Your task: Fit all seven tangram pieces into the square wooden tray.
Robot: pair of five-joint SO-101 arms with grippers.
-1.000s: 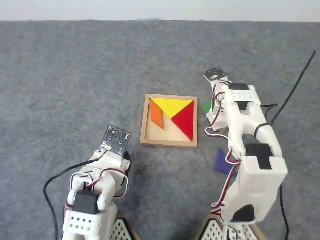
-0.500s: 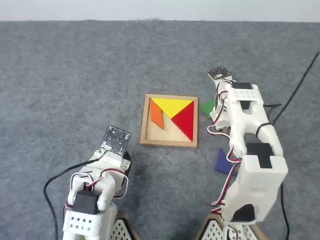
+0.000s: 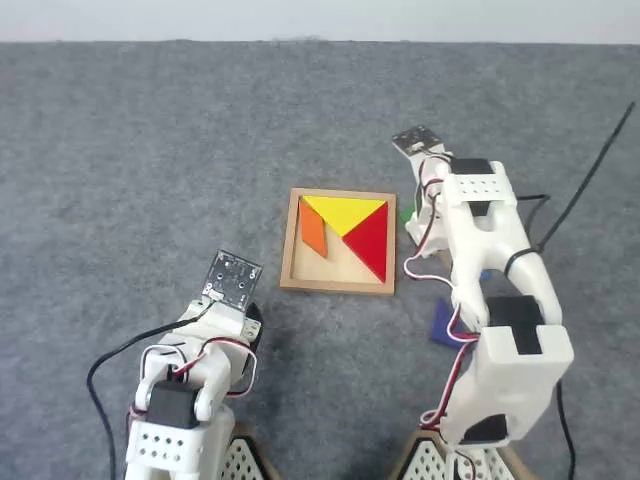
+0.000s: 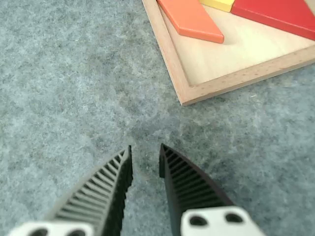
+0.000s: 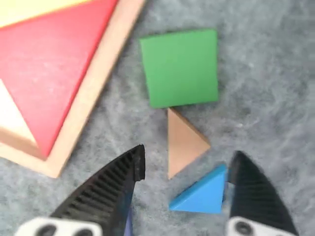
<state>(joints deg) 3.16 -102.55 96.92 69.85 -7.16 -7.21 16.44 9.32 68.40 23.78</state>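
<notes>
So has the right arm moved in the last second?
Yes. In the high view the right arm swung away from the wooden tray, then back toward its right edge, now covering most of the green square.

No legible text or markings.

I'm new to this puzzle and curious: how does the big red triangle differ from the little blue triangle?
Size: the flat red triangle is far larger than the small blue triangle.
Place: the red one lies inside the square wooden tray, against its rim. The blue one lies outside it on the grey carpet.
Surroundings: the blue one sits between the right arm's fingers, which are open. The red one does not.
Both are flat triangular pieces.
</notes>
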